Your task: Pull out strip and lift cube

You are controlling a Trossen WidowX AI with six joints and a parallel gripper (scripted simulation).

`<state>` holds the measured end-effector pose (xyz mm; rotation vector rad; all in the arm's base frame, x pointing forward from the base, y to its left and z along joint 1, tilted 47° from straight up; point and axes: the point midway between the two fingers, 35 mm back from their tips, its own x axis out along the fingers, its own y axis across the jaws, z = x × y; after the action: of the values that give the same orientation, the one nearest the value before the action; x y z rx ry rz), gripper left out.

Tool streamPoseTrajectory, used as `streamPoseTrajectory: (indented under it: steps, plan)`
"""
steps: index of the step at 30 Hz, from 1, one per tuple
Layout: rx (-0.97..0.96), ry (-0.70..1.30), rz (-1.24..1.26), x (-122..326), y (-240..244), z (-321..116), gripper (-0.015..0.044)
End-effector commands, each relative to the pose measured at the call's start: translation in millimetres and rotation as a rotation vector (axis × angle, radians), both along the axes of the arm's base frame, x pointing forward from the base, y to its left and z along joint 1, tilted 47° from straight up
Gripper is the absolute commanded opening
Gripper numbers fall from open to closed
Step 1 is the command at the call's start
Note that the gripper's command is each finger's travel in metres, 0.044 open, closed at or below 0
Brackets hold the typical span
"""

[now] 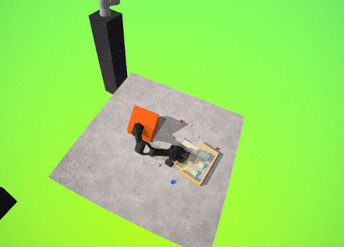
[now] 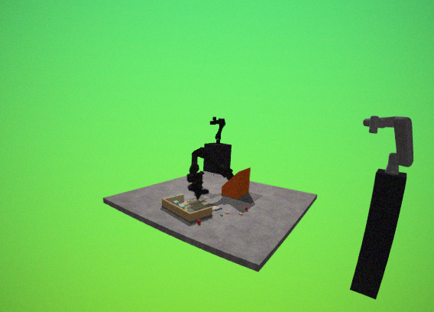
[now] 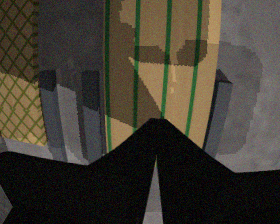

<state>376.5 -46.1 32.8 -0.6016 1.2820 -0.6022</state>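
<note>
My gripper point(image 1: 187, 157) point(image 2: 198, 199) point(image 3: 157, 125) is shut and empty, pointing down over a tan strip with green lengthwise stripes point(image 3: 151, 95). The fingertips overlap the strip in the wrist view; whether they touch it I cannot tell. A tan strip with a green crosshatch point(image 3: 13, 107) lies to the left. Three pale teal cubes point(image 1: 207, 156) point(image 1: 201, 165) point(image 1: 195, 173) sit at the far ends of the strips in the wooden frame point(image 1: 208, 172) point(image 2: 177, 212). Their labels are too small to read. The arm hides part of the strips in the top view.
Grey rails point(image 3: 92, 120) point(image 3: 218, 112) stand beside the striped strip. An orange block point(image 1: 143, 120) point(image 2: 237, 186) stands by the arm's base. A blue piece point(image 1: 172, 181), red pieces point(image 1: 217, 148) point(image 1: 181, 121) and small tan bits point(image 1: 192, 134) lie around the frame.
</note>
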Motion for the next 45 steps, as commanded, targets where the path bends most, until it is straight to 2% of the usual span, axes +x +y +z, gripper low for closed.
streamPoseTrajectory:
  steps: [1, 45]
  plan:
    - [-0.001, 0.016, -0.004, -10.7, -2.5, -5.6, 0.0]
    - [-0.002, 0.02, -0.004, -76.0, -7.7, -19.1, 0.0]
